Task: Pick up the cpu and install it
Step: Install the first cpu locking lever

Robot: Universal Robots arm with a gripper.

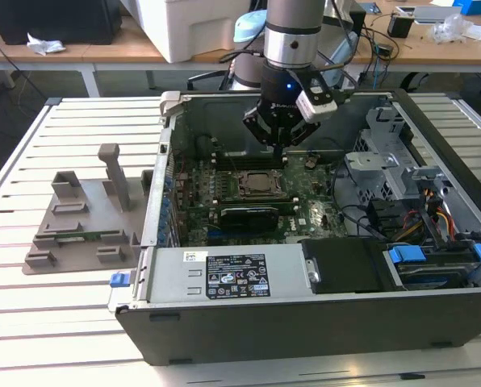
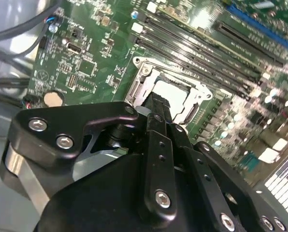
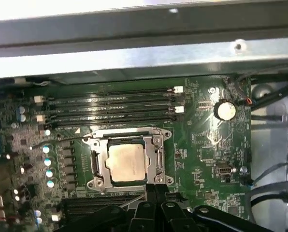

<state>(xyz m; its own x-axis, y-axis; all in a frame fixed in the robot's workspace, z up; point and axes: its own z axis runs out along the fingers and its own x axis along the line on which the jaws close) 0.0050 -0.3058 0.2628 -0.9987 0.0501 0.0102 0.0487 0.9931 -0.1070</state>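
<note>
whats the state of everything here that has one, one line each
small square silvery cpu, lying flat inside the socket, not held
square metal socket frame, sitting around the cpu; latched or not, cannot tell
black pincer, shut, empty, over the socket's edge
dark grey computer case, lying on its side, side panel off
round silver coin battery, seated in its holder

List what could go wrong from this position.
1. The gripper hangs at the edge of the socket frame; coming straight down, it might strike the frame or the memory slots beside it.
2. The cpu lies inside the frame; whether it sits flat cannot be judged, so pressure could damage it.
</note>
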